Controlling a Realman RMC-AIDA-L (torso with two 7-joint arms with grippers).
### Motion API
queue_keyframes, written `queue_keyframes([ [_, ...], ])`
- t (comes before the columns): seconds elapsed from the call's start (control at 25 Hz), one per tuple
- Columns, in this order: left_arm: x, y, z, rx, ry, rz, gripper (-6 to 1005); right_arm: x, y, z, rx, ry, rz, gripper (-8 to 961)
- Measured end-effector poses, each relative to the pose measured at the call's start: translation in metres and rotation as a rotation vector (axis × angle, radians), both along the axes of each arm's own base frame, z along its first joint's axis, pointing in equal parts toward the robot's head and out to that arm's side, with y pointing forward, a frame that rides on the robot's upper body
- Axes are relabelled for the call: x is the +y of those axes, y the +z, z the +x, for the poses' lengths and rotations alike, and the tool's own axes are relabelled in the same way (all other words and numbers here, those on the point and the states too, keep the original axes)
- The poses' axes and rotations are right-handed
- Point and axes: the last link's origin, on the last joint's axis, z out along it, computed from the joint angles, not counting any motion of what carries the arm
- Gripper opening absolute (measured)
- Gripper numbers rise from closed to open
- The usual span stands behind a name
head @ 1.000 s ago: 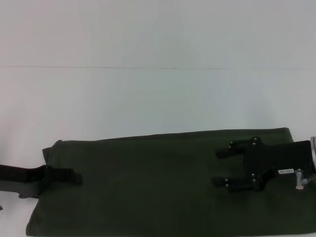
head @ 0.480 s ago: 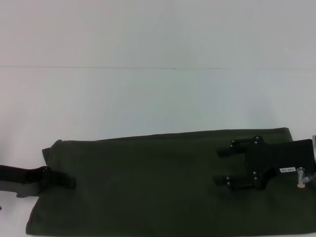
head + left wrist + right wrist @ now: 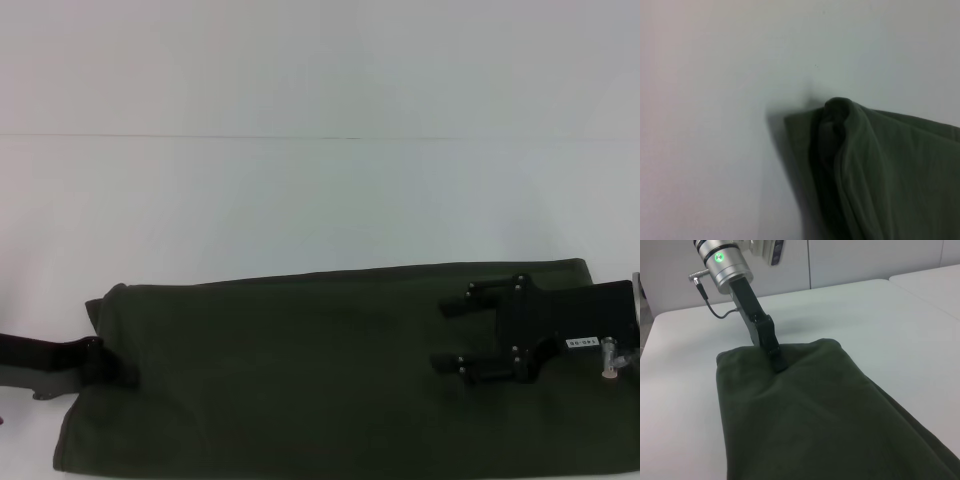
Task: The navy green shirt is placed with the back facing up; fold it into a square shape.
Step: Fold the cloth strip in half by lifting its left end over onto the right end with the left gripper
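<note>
The navy green shirt lies folded into a long band across the near part of the white table, plain side up. My left gripper rests low on the band's left end; in the right wrist view, the left gripper shows as one narrow tip touching the cloth near the end of the shirt, fingers together. The left wrist view shows only a bunched corner of the shirt. My right gripper hangs over the band's right part, open, with nothing between its fingers.
White table surface stretches beyond the shirt to the far edge, with a faint seam line across it. A second table stands off to one side in the right wrist view.
My left gripper has been closing, still at the band's left end. The shirt and my right gripper have barely moved.
</note>
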Motion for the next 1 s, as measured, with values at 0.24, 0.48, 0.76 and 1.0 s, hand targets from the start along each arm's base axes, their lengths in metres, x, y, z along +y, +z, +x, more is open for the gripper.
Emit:
queue_keyframes([
  [0.24,0.001,0.001,0.000,-0.001,-0.002,0.004,63,-0.001,0.003,-0.002,0.020,0.004,-0.004,741],
  [0.48,0.004,0.010,-0.001,0.024,-0.021,0.020,55,-0.002,0.007,-0.003,0.034,0.008,0.005,740],
  [0.76,0.009,0.052,-0.016,0.129,-0.011,0.094,55,-0.006,0.016,0.002,0.079,-0.016,0.040,736],
  [1.0,0.014,0.081,-0.021,0.190,0.004,0.154,55,-0.008,0.017,0.005,0.088,-0.028,0.048,734],
])
